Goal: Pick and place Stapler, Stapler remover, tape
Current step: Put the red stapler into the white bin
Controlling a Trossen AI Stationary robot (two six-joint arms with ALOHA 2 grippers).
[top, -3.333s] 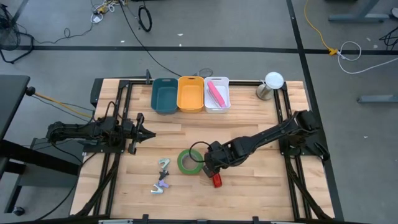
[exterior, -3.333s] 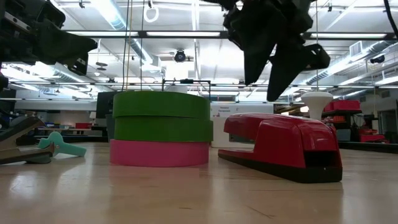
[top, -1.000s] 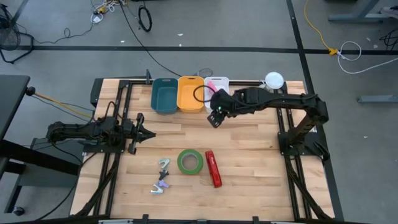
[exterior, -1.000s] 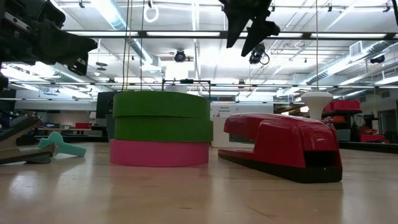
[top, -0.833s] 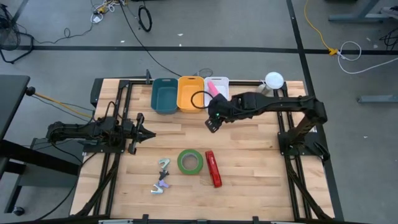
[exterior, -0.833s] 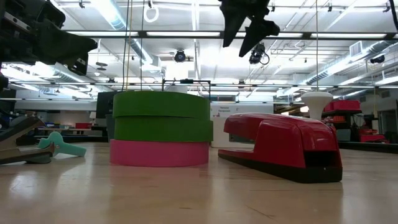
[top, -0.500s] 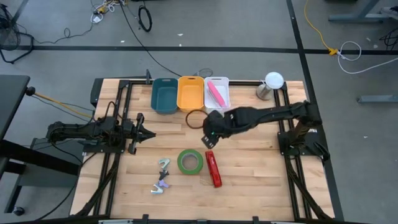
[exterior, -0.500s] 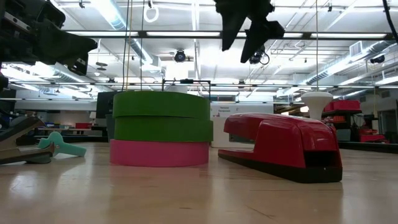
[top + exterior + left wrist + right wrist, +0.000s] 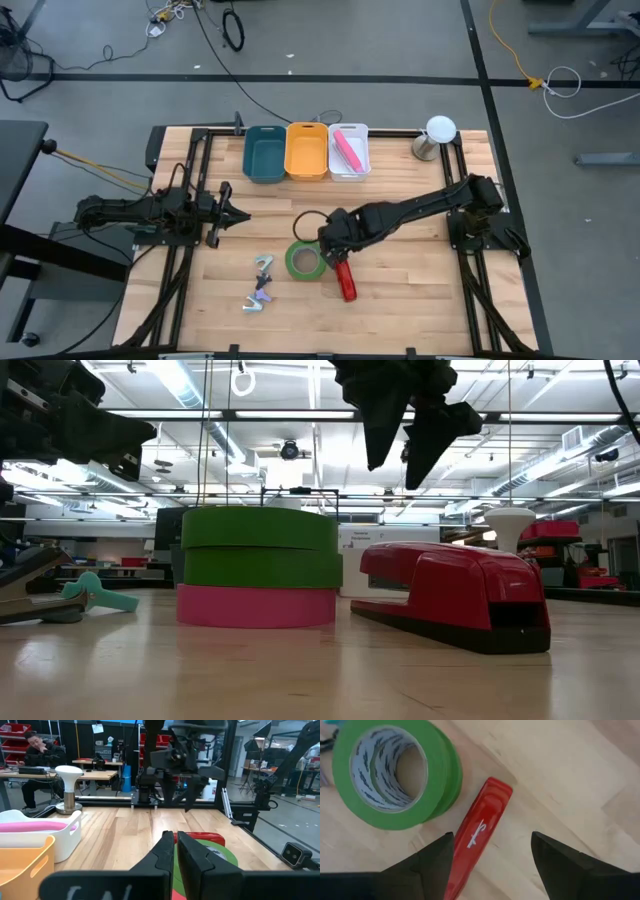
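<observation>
High view: right tool (image 9: pixel 337 247) spread above red stapler (image 9: pixel 344 277), left tool (image 9: pixel 232 214) pressed together

Right pincer (image 9: pixel 334 248) returned from the bins above stapler (image 9: pixel 345 278).

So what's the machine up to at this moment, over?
Right pincer open, above the red stapler. Green tape close beside the stapler, apart from it. Left pincer shut, waiting at the table's left side. Nothing between pincer and stapler.

It was a robotics lab or workshop: ceiling strip lights (image 9: pixel 180 380), red parts bins (image 9: pixel 15 727), workbenches (image 9: pixel 95 774) and a seated person (image 9: pixel 37 757).
</observation>
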